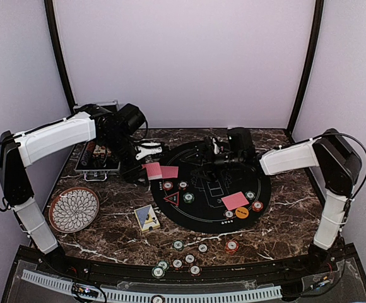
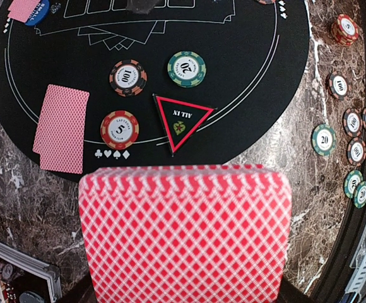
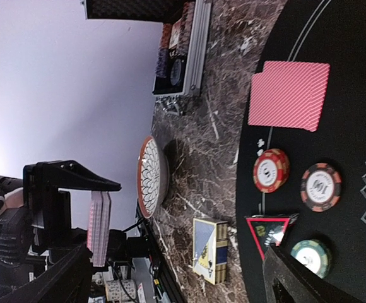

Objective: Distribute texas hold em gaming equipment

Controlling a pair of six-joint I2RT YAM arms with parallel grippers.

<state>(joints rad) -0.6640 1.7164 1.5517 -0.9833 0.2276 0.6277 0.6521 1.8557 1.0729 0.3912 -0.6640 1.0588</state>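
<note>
Table (image 1: 120,233): dark marble, with a round black mat (image 1: 202,218) laid over its middle.
Deck (image 2: 183,233): red-backed cards, raised above the mat's edge, just short of the red triangle (image 2: 182,121).
Left pincer (image 1: 146,169): clamped tight on the deck.
Right pincer (image 3: 177,252): spread wide, holding nothing, low over the mat.
Dealt cards (image 2: 60,129): flat on the mat, beside the chips (image 2: 120,129).
Handling: probably light, slick and prone to fanning; top card best pinched at a free edge.
</note>
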